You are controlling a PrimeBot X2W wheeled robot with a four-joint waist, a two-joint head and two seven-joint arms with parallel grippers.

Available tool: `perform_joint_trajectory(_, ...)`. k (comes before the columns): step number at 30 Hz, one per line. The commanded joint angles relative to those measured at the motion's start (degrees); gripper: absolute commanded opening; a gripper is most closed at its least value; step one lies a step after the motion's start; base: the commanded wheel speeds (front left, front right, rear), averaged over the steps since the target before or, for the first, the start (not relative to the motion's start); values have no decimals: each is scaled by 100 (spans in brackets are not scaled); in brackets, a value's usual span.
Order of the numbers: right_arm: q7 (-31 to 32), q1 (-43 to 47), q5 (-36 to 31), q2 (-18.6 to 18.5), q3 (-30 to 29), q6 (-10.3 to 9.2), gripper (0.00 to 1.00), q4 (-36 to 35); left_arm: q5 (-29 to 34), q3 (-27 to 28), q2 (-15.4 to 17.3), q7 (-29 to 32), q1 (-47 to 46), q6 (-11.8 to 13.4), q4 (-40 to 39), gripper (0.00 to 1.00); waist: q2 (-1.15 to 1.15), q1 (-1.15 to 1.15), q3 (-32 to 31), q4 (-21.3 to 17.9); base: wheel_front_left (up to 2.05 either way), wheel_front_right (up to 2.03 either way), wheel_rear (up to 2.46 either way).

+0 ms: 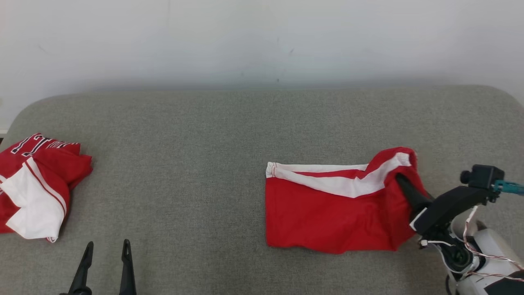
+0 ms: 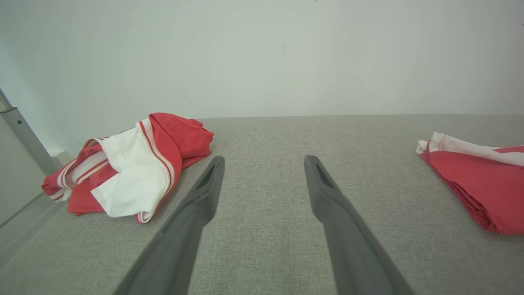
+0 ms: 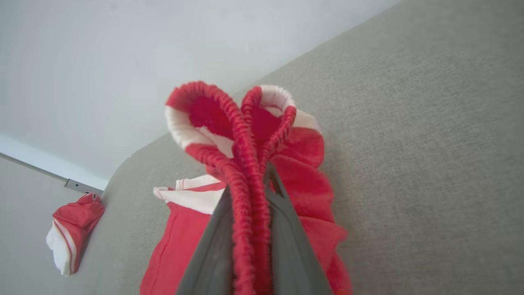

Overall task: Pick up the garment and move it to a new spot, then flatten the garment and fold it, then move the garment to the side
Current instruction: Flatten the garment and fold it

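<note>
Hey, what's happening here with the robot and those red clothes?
The right gripper is shut on the elastic waistband of the red shorts with white stripes, holding that end raised above the grey fabric surface. The left gripper is open and empty. A crumpled red and white jersey lies at far left.

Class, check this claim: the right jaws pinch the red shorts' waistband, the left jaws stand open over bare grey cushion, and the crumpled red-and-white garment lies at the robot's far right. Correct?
One slip: the crumpled garment lies at the robot's far left, on the left gripper's side, as the head view shows. The rest holds: the right gripper pinches the waistband of the shorts.
</note>
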Motion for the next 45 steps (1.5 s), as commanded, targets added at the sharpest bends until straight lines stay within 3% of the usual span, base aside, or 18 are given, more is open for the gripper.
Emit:
perform_joint_trajectory(1,89,66,86,92,44,-15,0,-97,22,-11,-27,-19,-49,5,7,100,0,0,32,26,0,0,0)
perform_joint_trajectory(7,602,-36,305,489,99,-15,0,-419,-4,-122,-70,-20,-154,29,1,100,0,0,142,163,0,0,0)
perform_joint_trajectory(18,980,-575,-525,1207,225,-15,0,89,-151,-310,-103,-20,-400,23,163,100,0,0,275,491,0,0,0)
perform_joint_trajectory(26,860,-736,-1006,1503,190,-14,0,691,-241,-471,-109,-19,-530,52,264,100,0,0,339,711,0,0,0)
perform_joint_trajectory(34,484,-810,-1261,1777,238,-14,0,1080,-293,-476,-111,-20,-526,86,327,100,0,0,323,661,0,0,0)
perform_joint_trajectory(35,398,-849,-1318,1789,264,-14,25,1098,-286,-474,-109,-19,-524,85,339,100,0,0,315,654,0,0,0)
perform_joint_trajectory(36,339,-872,-1352,1803,315,-14,100,1099,-282,-475,-110,-20,-526,84,351,100,0,0,304,647,0,0,0)
perform_joint_trajectory(45,-351,-638,-1376,1440,570,-14,100,530,-197,-332,-110,-19,-379,92,343,100,0,0,141,513,0,0,0)
